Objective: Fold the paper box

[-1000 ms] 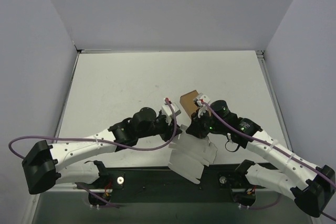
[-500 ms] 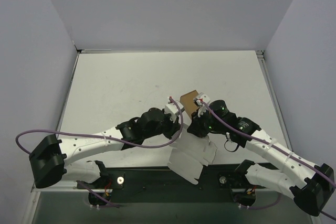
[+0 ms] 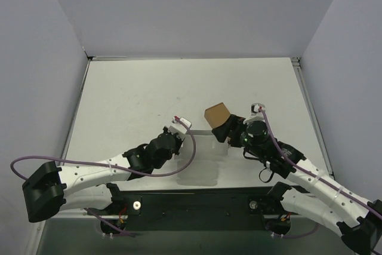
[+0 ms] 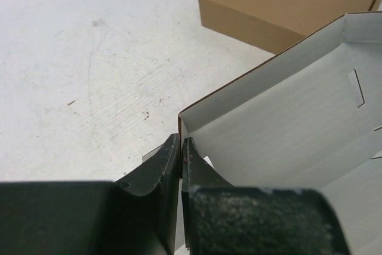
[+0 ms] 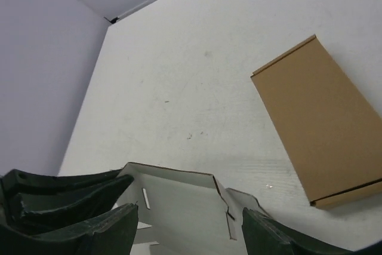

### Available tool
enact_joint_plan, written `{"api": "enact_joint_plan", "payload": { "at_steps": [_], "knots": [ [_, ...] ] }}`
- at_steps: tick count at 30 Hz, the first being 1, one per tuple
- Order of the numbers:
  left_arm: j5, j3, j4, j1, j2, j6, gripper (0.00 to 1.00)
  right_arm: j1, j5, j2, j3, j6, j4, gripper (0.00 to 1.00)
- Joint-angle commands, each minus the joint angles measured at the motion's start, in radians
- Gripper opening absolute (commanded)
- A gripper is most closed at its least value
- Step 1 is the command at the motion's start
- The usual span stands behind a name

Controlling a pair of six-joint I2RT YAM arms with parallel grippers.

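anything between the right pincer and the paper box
Nothing visible. The right pincer is open right at the paper box, whose raised wall shows between its fingers. The brown cardboard box lies farther out, apart from it.

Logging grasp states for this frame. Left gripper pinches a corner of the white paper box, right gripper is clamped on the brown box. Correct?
Not quite. The right gripper is open and holds nothing. The brown box lies closed on the table, apart from it, as the right wrist view shows. The left gripper does pinch a corner of the white paper box.
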Motion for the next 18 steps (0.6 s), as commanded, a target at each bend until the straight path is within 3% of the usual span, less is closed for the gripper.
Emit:
{"api": "enact_joint_plan", "payload": {
  "at_steps": [1, 8, 18],
  "knots": [
    [-0.108, -0.086, 0.197, -0.009, -0.045, 0.089, 0.0, 0.069, 0.131, 0.001, -0.108, 0.367, 0.226, 0.7],
    [-0.153, -0.171, 0.343, -0.026, -0.06, 0.17, 0.0, 0.209, 0.262, 0.182, -0.115, 0.6, 0.426, 0.69],
    [-0.112, -0.252, 0.493, -0.05, -0.074, 0.268, 0.0, 0.209, 0.317, 0.377, -0.049, 0.774, 0.489, 0.68]
  ]
}}
